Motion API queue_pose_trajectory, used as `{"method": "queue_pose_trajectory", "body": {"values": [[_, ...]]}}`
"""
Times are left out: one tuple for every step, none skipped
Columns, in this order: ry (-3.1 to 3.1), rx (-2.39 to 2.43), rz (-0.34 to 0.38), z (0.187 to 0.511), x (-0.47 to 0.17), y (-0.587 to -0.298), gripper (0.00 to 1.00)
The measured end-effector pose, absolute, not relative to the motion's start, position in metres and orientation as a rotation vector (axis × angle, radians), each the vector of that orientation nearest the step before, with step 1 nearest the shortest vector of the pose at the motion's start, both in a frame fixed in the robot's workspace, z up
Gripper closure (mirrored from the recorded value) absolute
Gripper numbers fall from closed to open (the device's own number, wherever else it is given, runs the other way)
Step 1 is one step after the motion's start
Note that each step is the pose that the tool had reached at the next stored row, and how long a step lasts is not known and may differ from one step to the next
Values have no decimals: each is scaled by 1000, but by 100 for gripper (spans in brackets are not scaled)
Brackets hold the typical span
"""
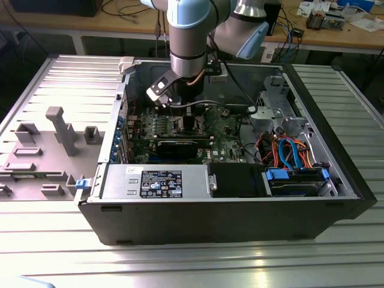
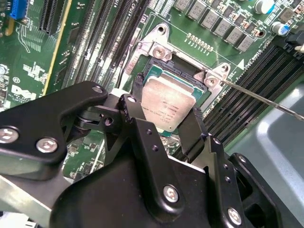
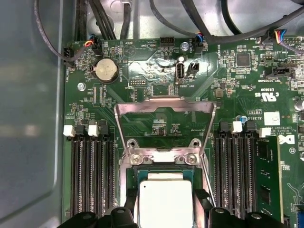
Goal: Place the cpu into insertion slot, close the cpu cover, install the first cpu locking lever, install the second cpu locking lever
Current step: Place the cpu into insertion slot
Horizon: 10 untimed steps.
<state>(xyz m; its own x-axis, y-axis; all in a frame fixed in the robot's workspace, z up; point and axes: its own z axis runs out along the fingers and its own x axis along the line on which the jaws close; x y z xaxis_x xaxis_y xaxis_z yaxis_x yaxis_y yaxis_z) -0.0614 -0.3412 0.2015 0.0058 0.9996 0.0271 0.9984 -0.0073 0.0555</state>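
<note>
Cpu (image 2: 168, 108) in claw (image 2: 167, 99), over slot (image 2: 153, 49) (cover (image 3: 164, 103) open)

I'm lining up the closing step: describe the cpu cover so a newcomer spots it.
On the green circuit board, look between the two banks of black memory slots. The cpu cover is the thin silvery frame swung open from the insertion slot; unlike the solid-topped cpu, the board shows through its cut-out.
</note>
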Motion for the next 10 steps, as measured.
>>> {"method": "queue_pose_trajectory", "body": {"values": [[2203,2219,103,201,-61,-341,45],[2202,2221,104,201,-62,-341,45],[2197,2225,103,201,-62,-341,45],[2194,2228,104,201,-61,-342,45],[2194,2228,104,201,-61,-342,45],[2194,2228,103,201,-61,-342,45],[2194,2228,103,201,-61,-342,45],[2193,2227,100,201,-62,-342,45],[2191,2225,96,201,-61,-342,45],[2190,2223,93,201,-61,-342,45]]}}
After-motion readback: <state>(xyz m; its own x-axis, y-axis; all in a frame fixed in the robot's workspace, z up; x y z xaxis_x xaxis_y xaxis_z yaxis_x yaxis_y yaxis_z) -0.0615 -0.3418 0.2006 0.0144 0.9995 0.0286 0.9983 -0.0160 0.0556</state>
